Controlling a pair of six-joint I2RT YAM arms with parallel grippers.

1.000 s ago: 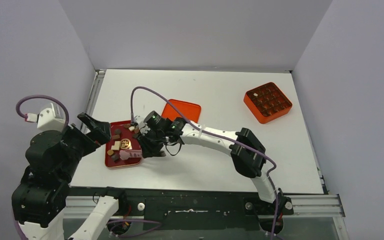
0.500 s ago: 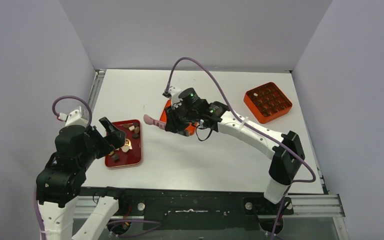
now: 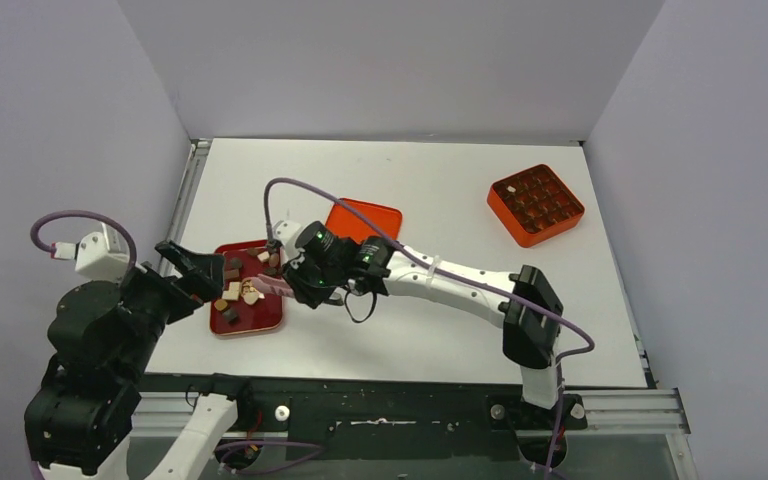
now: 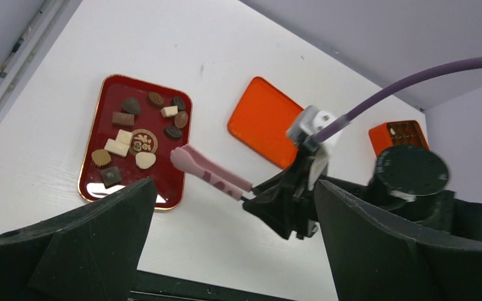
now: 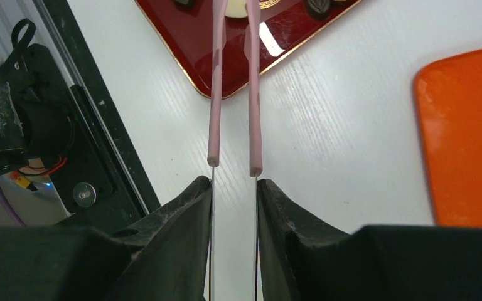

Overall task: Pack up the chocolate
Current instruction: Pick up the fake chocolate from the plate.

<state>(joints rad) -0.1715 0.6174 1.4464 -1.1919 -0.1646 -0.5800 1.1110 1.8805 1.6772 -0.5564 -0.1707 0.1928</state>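
On red tray (image 4: 110,94), L side of white table (image 3: 410,330): chocolate (image 4: 124,137), abt a dozen loose pcs; dark brown, tan and cream mixed; one cream pc heart-shaped, one tan pc in a pleated cup. At tray centre, round gold emblem (image 4: 142,141) w/ some mark on it; too small to read.

More chocolate in orange box (image 3: 535,205) at far R of table, well apart from tray; grid of cells, one pale pc in a cell at its L corner; whether other cells hold any, and exact count, not clear.

Between tray and box, nearer tray: flat orange lid (image 3: 365,218), lying on table, apart from both.

R gripper (image 5: 233,188): jaws narrow, clamped on thin bare ends of pink tongs (image 5: 253,94); reaches in from R, over table just beside tray's R edge. Tongs' two pink arms parallel w/ slim gap btwn; tips over tray's R half, near heart-shaped pc; tips cut off in R wrist view; from L wrist view close together, nothing seen btwn them; can't tell if touching any pc.

L gripper (image 3: 198,268): jaws spread wide, holding nothing; hangs above tray's near-L side; black fingers (image 4: 69,251) framing tray, tongs and lid in own wrist view.
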